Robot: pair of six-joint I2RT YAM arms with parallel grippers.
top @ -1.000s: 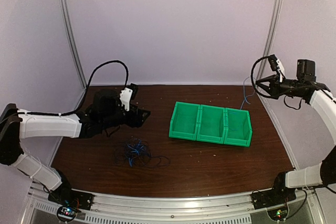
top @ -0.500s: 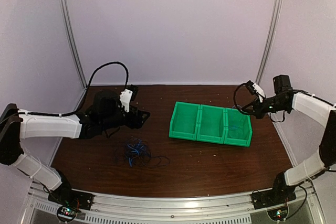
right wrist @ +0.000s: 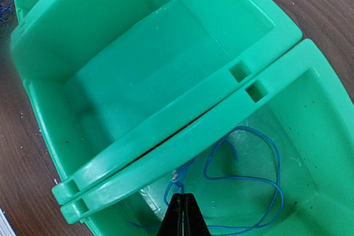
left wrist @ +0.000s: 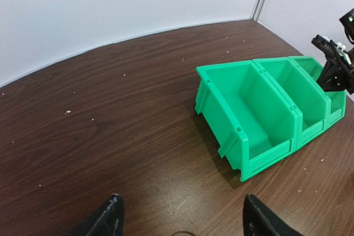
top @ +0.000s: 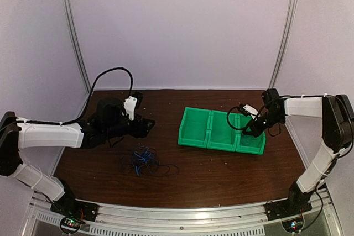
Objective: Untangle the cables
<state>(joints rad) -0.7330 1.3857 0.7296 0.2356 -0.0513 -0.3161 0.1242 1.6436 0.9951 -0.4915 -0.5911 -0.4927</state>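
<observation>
Thin limp cables point(top: 142, 161) are tangled on woodgrain counter point(top: 221, 175), 8 o'clock of glossy green bins point(top: 209, 130). Left pincer point(left wrist: 182, 219) is spread wide, empty; right pincer point(right wrist: 182, 214) is clamped on blue wire point(right wrist: 243, 178) inside the 3 o'clock bin.

Right arm point(top: 303, 105): formerly raised high at the far right; now lowered and swung inward, forearm stretched level toward the green bins. Right gripper point(top: 246, 132): formerly up and outside the row; now just over the rightmost green bin point(top: 251, 146), tips pointing down into it, pinched together on the blue cable point(right wrist: 243, 178). Blue cable: formerly dangling free in the air behind the bins; now lying in loose loops on that bin's floor.
</observation>
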